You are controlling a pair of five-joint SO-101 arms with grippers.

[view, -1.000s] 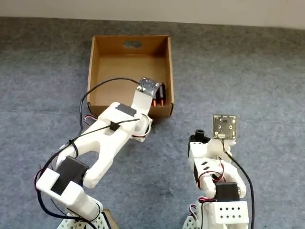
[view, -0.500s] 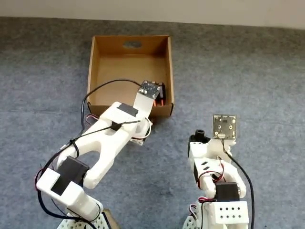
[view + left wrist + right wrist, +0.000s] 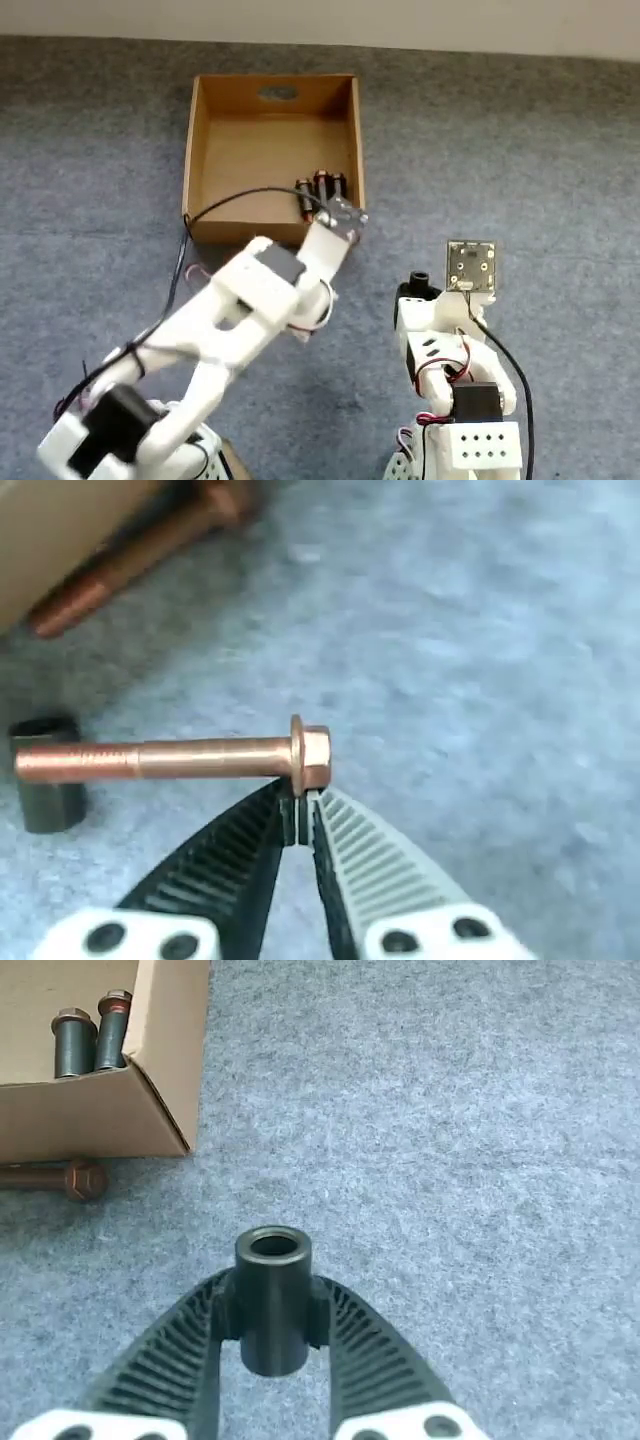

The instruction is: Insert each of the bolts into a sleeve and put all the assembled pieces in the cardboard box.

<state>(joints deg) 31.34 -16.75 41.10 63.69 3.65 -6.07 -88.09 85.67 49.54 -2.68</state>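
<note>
Copper-coloured flanged hex bolt [image 3: 200, 758] held level, clear of the grey carpet [image 3: 520, 150]; left gripper [image 3: 300, 812] pinched closed on the flange just behind the head, shank sticking out sideways. The threaded tip overlaps a black sleeve farther off [image 3: 45, 780]; contact there cannot be judged. Second loose copper bolt [image 3: 50, 1178] lies on the carpet just beside the outer wall of the brown cardboard box [image 3: 95, 1115]. Right gripper [image 3: 272, 1300] is clamped around a dark cylindrical metal sleeve [image 3: 270, 1338], upright, bore facing up. The high view places the left arm's wrist over the near right corner of the box, the right arm well apart from it, and three assembled bolt-and-sleeve pieces [image 3: 320, 188] side by side in that corner. The right wrist view catches two of them above the wall.
</note>
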